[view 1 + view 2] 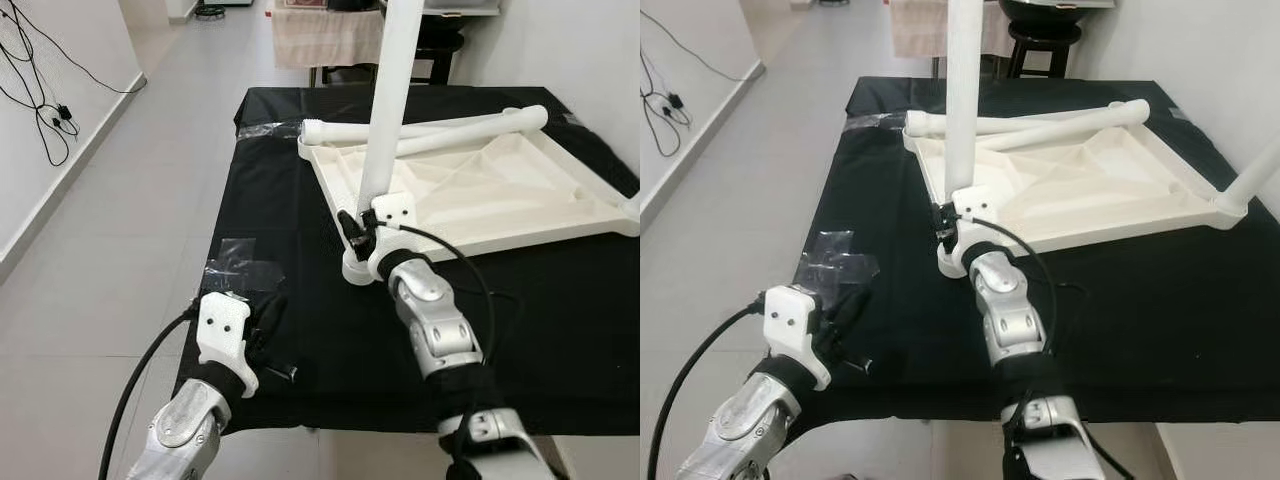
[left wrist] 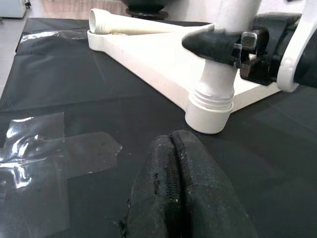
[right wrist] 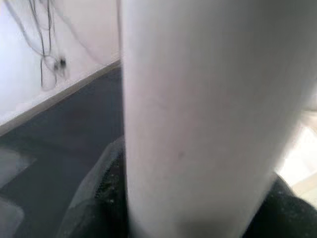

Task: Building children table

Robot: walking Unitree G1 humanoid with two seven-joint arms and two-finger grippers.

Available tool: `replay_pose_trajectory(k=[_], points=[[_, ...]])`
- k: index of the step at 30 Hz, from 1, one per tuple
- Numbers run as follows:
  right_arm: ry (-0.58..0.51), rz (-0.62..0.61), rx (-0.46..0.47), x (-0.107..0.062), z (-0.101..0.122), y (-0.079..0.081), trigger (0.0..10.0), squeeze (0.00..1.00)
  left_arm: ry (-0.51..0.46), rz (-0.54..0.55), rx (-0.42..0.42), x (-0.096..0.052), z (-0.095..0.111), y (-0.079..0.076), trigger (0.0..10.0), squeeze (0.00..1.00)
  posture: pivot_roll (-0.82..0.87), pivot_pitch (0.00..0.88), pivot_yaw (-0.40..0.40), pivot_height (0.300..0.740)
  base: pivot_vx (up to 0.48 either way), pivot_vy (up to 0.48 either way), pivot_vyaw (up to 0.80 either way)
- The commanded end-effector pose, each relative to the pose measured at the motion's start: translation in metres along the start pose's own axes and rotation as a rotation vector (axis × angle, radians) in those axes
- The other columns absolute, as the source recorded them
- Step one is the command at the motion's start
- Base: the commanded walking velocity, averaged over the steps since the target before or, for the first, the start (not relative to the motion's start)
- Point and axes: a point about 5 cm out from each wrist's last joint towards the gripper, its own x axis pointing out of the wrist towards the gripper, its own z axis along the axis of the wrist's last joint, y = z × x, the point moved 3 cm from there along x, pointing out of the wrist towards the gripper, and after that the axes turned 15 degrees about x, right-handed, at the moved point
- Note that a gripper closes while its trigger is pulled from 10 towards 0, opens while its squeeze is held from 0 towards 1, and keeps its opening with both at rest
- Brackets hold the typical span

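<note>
Left eye view: the white tabletop (image 1: pixel 480 195) lies upside down on the black cloth (image 1: pixel 300 290), underside up so the corner sockets face upward for the legs. One upright leg (image 1: pixel 385 130) stands in the near-left corner socket (image 1: pixel 357 268). The right gripper (image 1: pixel 357 228) pinches that leg low down, just above the socket, prob. to steady or twist it home. Two spare legs (image 1: pixel 440 130) lie across the far edge of the tabletop, w/in reach for later. The left gripper (image 1: pixel 268 335) rests on the cloth near its front edge, beside a patch of clear tape (image 1: pixel 243 268).

Right eye view: same layout; another leg (image 1: pixel 1255 175) rises from the right-hand corner, so the build looks abt half done.

Left wrist view: the left gripper's fingers (image 2: pixel 198 193) are pressed together, holding nothing, parked well apart from the socket. The leg's threaded collar sits at the socket rim; can't tell if fully seated.

Right wrist view: the leg sits close to the lens w/ dark pads (image 3: pixel 111 183) on both sides, a firm side grip.
</note>
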Motion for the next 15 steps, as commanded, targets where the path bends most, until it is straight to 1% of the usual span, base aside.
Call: replay_pose_trajectory(k=[1, 2, 3, 4, 5, 6, 8, 9, 10, 11, 12, 13, 14, 15], points=[[0.058, 0.015, 0.020, -0.002, -0.012, -0.002, 10.0, 1.00, 0.024, 0.002, -0.006, -0.002, -0.005, 0.000, 10.0, 0.00, 0.12, 0.131, -0.018, 0.740, 0.000, 0.000, 0.00], [0.047, 0.060, -0.003, 0.000, -0.006, 0.003, 10.0, 1.00, 0.025, 0.002, -0.006, -0.002, -0.005, 0.000, 10.0, 0.00, 0.12, 0.131, -0.018, 0.740, 0.000, 0.000, 0.00], [0.047, 0.060, -0.003, 0.000, -0.006, 0.003, 10.0, 1.00, 0.025, 0.002, -0.006, -0.002, -0.005, 0.000, 10.0, 0.00, 0.12, 0.131, -0.018, 0.740, 0.000, 0.000, 0.00], [0.038, 0.141, -0.004, 0.002, 0.001, 0.009, 10.0, 0.00, 0.026, 0.000, -0.006, -0.002, -0.005, 0.000, 10.0, 0.00, 0.12, 0.130, -0.014, 0.740, 0.000, 0.000, 0.00], [0.033, 0.201, -0.003, 0.003, 0.005, 0.012, 10.0, 0.00, 0.026, -0.001, -0.007, -0.002, -0.005, -0.001, 10.0, 0.00, 0.12, 0.130, -0.014, 0.740, 0.000, 0.000, 0.00], [0.034, 0.279, 0.023, 0.004, 0.011, 0.013, 10.0, 0.00, 0.026, -0.002, -0.007, -0.002, -0.005, -0.001, 10.0, 0.00, 0.12, 0.131, -0.017, 0.740, 0.000, 0.000, 0.00], [0.034, 0.403, 0.047, 0.005, 0.021, 0.012, 10.0, 0.00, 0.027, -0.004, -0.008, -0.001, -0.005, -0.001, 10.0, 0.00, 0.13, 0.130, -0.018, 0.740, 0.000, 0.000, 0.00], [0.034, 0.403, 0.047, 0.005, 0.021, 0.012, 10.0, 0.00, 0.027, -0.004, -0.008, -0.001, -0.005, -0.001, 10.0, 0.00, 0.13, 0.130, -0.018, 0.740, 0.000, 0.000, 0.00], [0.035, 0.464, 0.049, 0.006, 0.026, 0.012, 10.0, 0.00, 0.028, -0.004, -0.008, -0.001, -0.005, -0.002, 10.0, 0.00, 0.13, 0.130, -0.018, 0.740, 0.000, 0.000, 0.00], [0.048, 0.541, 0.036, 0.005, 0.030, 0.014, 10.0, 0.00, 0.028, -0.004, -0.007, -0.001, -0.005, -0.002, 10.0, 0.00, 0.13, 0.130, -0.018, 0.740, 0.000, 0.000, 0.00], [0.048, 0.541, 0.036, 0.005, 0.030, 0.014, 10.0, 0.00, 0.028, -0.004, -0.007, -0.001, -0.005, -0.002, 10.0, 0.00, 0.13, 0.130, -0.018, 0.740, 0.000, 0.000, 0.00], [0.084, 0.653, 0.003, 0.004, 0.032, 0.017, 10.0, 0.00, 0.030, -0.003, -0.007, -0.001, -0.005, -0.002, 10.0, 0.00, 0.13, 0.130, -0.018, 0.740, 0.000, 0.000, 0.00], [0.102, 0.688, -0.013, 0.003, 0.031, 0.018, 10.0, 0.00, 0.031, -0.003, -0.007, -0.001, -0.005, -0.001, 10.0, 0.00, 0.13, 0.130, -0.018, 0.740, 0.000, 0.000, 0.00], [0.102, 0.688, -0.013, 0.003, 0.031, 0.018, 10.0, 0.00, 0.031, -0.003, -0.007, -0.001, -0.005, -0.001, 10.0, 0.00, 0.13, 0.130, -0.018, 0.740, 0.000, 0.000, 0.00]])
